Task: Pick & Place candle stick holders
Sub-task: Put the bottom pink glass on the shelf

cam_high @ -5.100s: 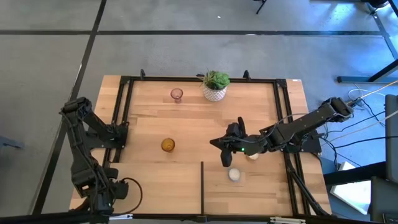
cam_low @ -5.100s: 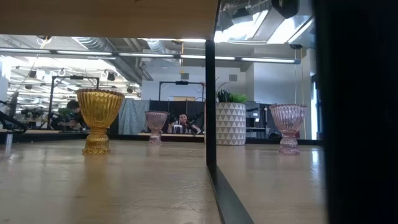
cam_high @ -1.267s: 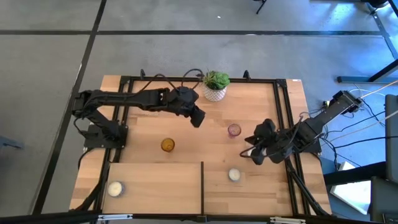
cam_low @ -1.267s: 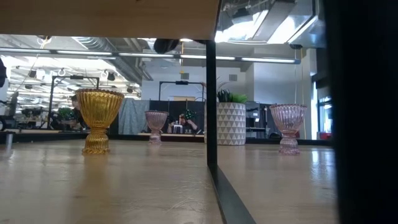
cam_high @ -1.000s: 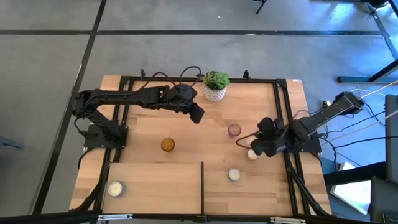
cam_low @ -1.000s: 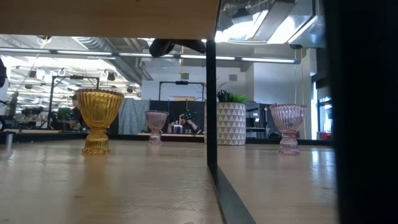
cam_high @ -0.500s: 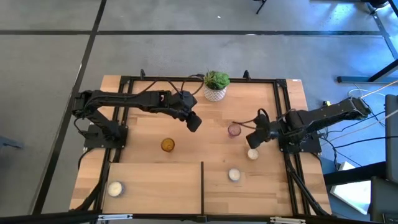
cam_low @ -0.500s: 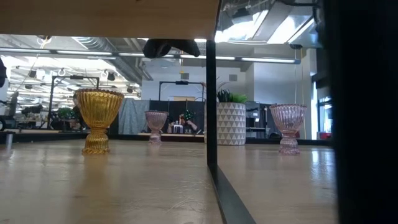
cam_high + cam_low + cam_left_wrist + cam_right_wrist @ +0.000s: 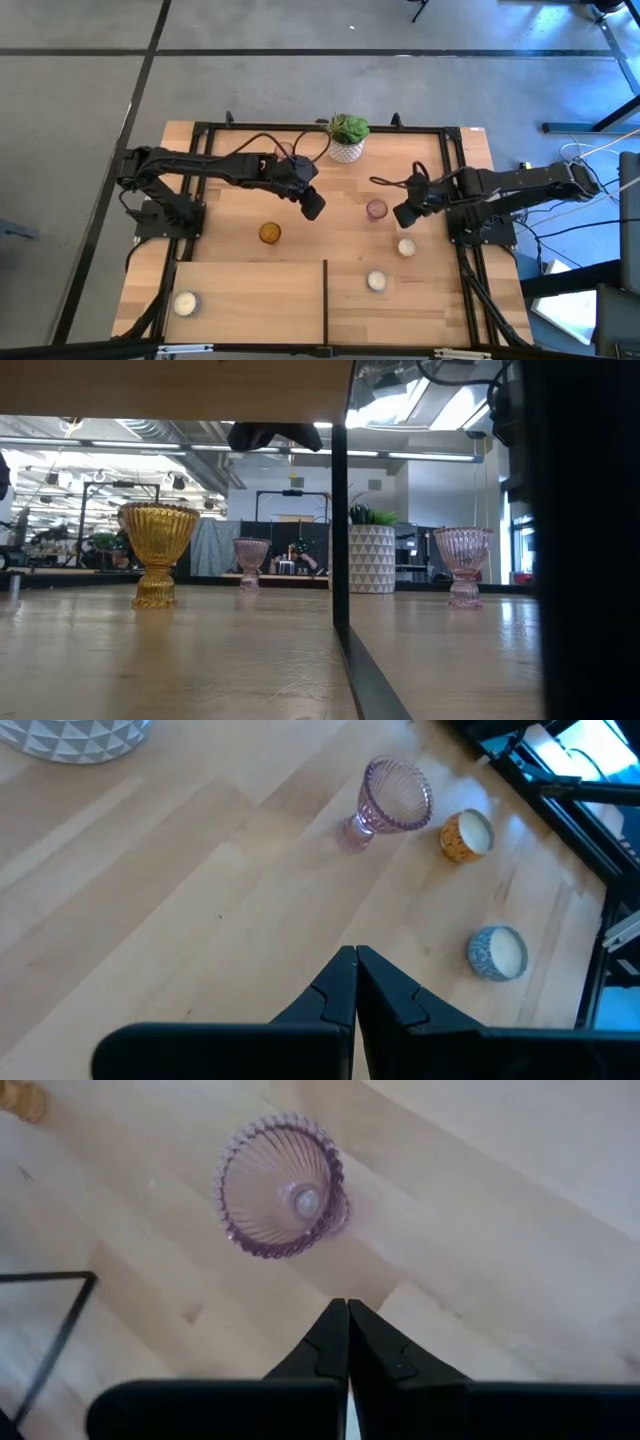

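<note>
Ribbed pink glass holder (image 9: 376, 209) upright right of centre on tabletop (image 9: 230, 200), right gripper (image 9: 403, 214) just beside it, jaws closed, empty; left gripper (image 9: 313, 206) at centre, jaws closed; amber holder (image 9: 269, 233) lower left

Left gripper (image 9: 313, 206) sits closed at frame centre; right gripper (image 9: 404, 214) sits closed, right of centre, both arms outstretched.

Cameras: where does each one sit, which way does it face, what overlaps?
High: overhead, straight down; both arms, left gripper, right gripper.
Low: tabletop height, level across; amber holder, plant pot.
Left wrist: over the table; own shut fingers, pink holder.
Right wrist: down past own shut fingers.
Shared: that pink holder shows in all four.
</note>
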Action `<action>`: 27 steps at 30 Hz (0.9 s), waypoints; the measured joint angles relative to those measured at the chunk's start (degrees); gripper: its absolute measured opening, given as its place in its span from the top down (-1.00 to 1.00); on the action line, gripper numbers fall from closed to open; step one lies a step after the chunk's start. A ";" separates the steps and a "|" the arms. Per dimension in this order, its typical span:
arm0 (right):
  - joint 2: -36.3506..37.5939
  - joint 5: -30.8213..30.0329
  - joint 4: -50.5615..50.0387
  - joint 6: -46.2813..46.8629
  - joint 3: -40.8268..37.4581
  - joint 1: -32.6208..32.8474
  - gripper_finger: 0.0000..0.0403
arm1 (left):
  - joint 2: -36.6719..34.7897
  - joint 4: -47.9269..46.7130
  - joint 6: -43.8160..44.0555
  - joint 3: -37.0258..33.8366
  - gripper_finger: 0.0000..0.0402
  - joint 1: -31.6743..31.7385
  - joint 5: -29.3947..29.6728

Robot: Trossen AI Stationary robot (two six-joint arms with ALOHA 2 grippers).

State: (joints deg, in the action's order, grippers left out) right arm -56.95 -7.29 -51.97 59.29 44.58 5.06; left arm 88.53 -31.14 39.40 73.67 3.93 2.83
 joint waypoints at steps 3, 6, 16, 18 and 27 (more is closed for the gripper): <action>-0.02 0.02 -0.21 -1.67 0.02 -0.85 0.98 | 0.00 0.02 0.33 0.00 0.99 -0.20 0.26; -0.02 0.02 -0.43 -1.95 0.02 -1.65 0.98 | 0.00 0.00 0.52 0.00 0.99 -0.20 0.35; -3.34 1.61 -0.43 -7.87 0.02 -6.12 0.98 | 0.00 -3.46 2.03 0.00 0.99 0.30 1.82; -4.74 3.01 -0.43 -8.69 0.02 -7.11 0.98 | 0.00 -3.43 2.05 0.00 0.99 0.30 1.82; -7.26 7.71 1.86 -10.04 0.02 -8.21 0.97 | 0.00 -3.43 1.96 0.00 0.99 -0.16 1.88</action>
State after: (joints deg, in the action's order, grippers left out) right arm -64.20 0.42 -50.11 49.25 44.60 -3.15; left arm 88.53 -34.57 41.36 73.67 3.77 4.71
